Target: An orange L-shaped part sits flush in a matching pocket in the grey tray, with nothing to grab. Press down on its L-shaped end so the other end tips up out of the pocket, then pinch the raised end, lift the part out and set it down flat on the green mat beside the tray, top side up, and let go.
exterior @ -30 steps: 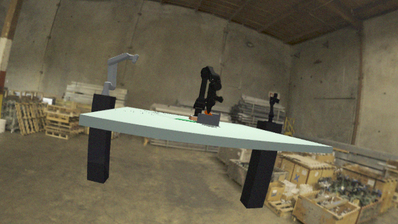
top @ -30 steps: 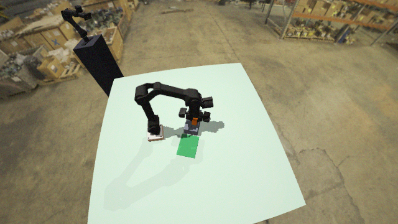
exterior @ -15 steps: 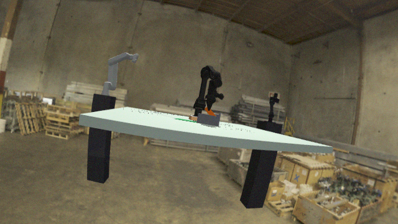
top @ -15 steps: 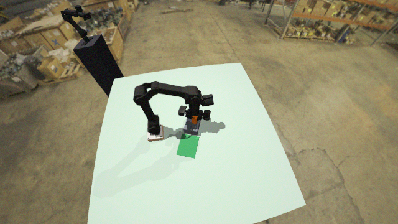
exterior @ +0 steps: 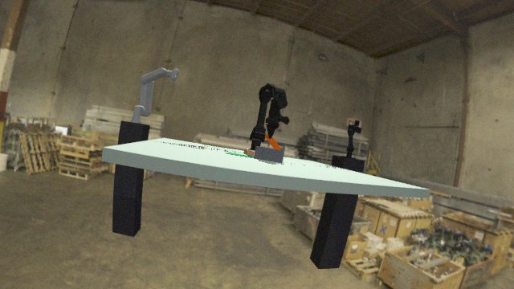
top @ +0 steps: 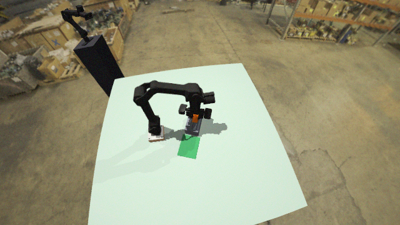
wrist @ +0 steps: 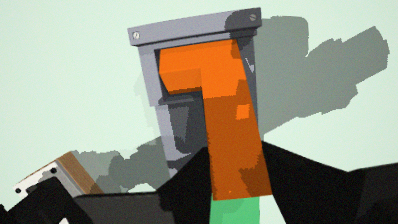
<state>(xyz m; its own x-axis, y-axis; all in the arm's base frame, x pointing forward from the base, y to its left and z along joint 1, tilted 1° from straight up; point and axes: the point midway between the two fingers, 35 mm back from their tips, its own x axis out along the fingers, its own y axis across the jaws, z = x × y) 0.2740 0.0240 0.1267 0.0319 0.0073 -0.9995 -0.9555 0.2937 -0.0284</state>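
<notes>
The orange L-shaped part [top: 195,118] [exterior: 274,143] [wrist: 220,75] is tilted steeply, its straight end high and its L-shaped end low at the top of the grey tray [top: 192,131] [exterior: 268,155] [wrist: 195,31]. My gripper [top: 195,115] [exterior: 268,136] [wrist: 233,150] is shut on the straight end, one black finger on each side in the wrist view. Part of the green mat shows below the part in the wrist view. Whether the low end still touches the tray is not clear. The green mat [top: 188,148] [exterior: 237,153] [wrist: 235,212] lies flat beside the tray, on the raised end's side.
The arm's base block [top: 155,137] [exterior: 249,152] [wrist: 74,172] stands on the pale table [top: 244,175] [exterior: 193,160], to one side of the tray and mat. Two other arms stand on dark pedestals [top: 97,59] [exterior: 130,181] beyond the work area.
</notes>
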